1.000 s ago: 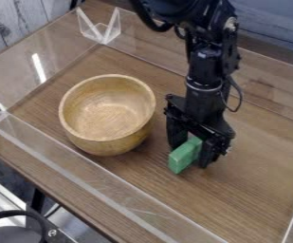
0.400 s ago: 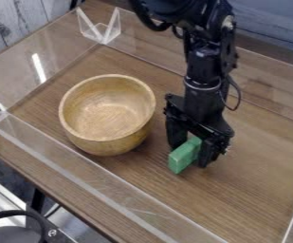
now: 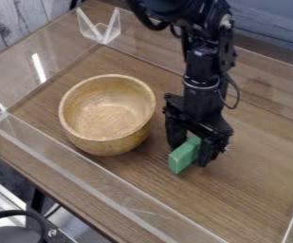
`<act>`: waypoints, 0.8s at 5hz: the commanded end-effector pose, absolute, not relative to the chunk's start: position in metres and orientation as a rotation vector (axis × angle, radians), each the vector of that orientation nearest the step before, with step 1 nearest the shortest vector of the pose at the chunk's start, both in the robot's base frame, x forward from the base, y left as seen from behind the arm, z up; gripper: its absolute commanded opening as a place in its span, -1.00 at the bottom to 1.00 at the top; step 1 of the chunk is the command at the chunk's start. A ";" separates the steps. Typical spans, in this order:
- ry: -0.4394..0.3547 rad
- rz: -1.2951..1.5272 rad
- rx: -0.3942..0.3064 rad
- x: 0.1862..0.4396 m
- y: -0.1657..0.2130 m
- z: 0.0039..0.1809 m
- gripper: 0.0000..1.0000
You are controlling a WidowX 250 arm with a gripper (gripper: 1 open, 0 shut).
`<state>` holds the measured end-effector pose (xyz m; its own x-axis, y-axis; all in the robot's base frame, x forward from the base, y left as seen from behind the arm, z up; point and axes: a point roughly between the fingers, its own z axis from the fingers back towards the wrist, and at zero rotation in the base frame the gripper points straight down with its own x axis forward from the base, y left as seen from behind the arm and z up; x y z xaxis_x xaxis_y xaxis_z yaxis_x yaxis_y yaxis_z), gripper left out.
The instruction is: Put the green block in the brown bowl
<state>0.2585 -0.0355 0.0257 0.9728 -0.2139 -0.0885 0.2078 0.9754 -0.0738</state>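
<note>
The green block (image 3: pixel 183 158) lies on the wooden table to the right of the brown bowl (image 3: pixel 107 114). My gripper (image 3: pixel 194 152) points straight down over the block, lowered to the tabletop. Its black fingers (image 3: pixel 214 150) stand open on either side of the block's far end, which they partly hide. I cannot tell whether the fingers touch the block. The bowl is upright and holds nothing, a short gap to the left of the gripper.
Clear plastic walls (image 3: pixel 35 152) fence the table's near and left edges. A small clear stand (image 3: pixel 100 27) sits at the far left corner. The black arm (image 3: pixel 193 28) rises up and back from the gripper.
</note>
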 end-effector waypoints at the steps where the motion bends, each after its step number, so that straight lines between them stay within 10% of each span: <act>1: 0.020 -0.207 -0.066 0.269 -0.035 0.043 -1.00; 4: -0.069 -0.143 -0.058 0.272 -0.005 0.102 -1.00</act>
